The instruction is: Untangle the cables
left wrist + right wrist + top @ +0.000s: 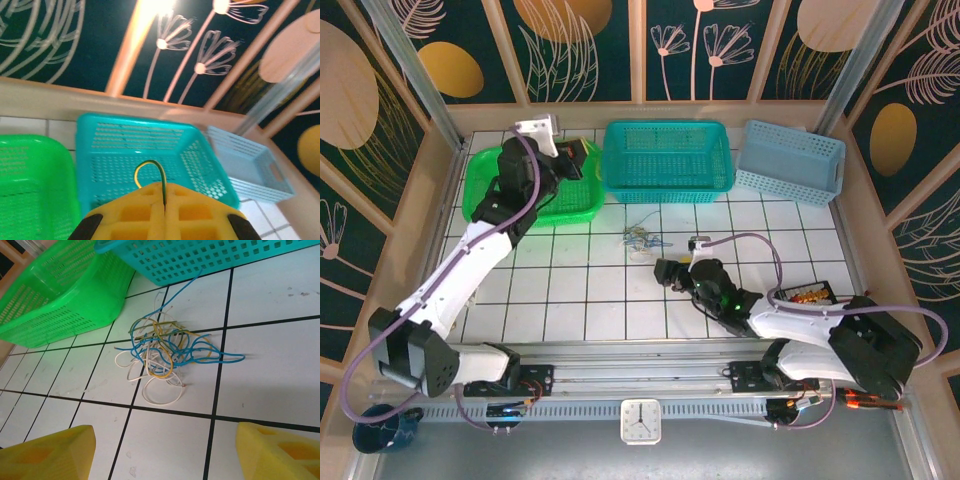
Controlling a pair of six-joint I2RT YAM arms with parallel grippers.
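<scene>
**Tangle on the tiles, one strand pinched in the left jaws**

The cables (162,352) lie in a loose knot of blue, yellow-orange and white loops on the white tiled table (570,290). In the top view the knot (642,240) sits just in front of the teal basket (667,186), between that basket and the right gripper. One blue strand runs from the knot up toward the teal basket's wall (210,260). The green basket (60,305) stands near the knot's left side.

A separate yellow-green wire (150,172) arcs up out of the seam of the left gripper (164,195). Its yellow jaws are pressed together on the wire. From above, the left gripper (582,158) hangs over the right end of the green basket (480,190), beside the teal one.

The right gripper (165,455) points at the knot from the near side, apart from it. Its jaws stand wide with nothing between them, one finger (50,452) at each lower corner. In the top view it (665,272) is low over the tiles.

A light blue basket (790,165) stands to the right of the teal one.
</scene>
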